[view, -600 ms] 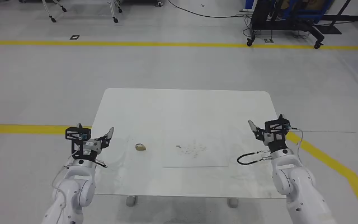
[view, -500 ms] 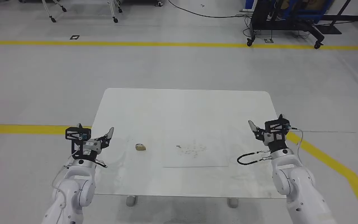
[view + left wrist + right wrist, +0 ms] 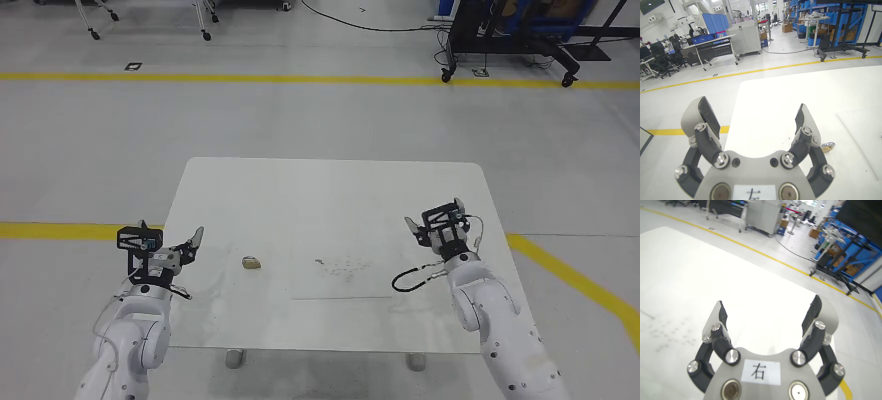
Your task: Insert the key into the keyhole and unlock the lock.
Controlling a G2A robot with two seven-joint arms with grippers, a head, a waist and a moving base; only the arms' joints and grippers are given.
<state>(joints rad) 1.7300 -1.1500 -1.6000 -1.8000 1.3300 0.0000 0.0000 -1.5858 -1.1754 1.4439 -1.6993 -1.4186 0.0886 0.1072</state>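
Top view: the white table carries the lock, a small brass-coloured piece lying at 9 o'clock from the table's middle, near the left edge. The left gripper hangs at that same edge, and the lock lies at about 4 o'clock from it, apart from its fingers, which are spread wide. The right gripper sits above the table at about 2 o'clock from the middle, fingers also apart and holding nothing, well away from the lock. A thin pale sheet lies toward 6 o'clock, with a patch of small dark marks between the lock and the right arm; I cannot tell whether the key is among them. Left wrist view: the left gripper is spread, one pad over the floor and the other over the table; the lock rests on the table just beside the second finger, partly hidden behind it, and the sheet lies beyond. Right wrist view: the right gripper stands spread over bare table, with the dark marks off to one side.
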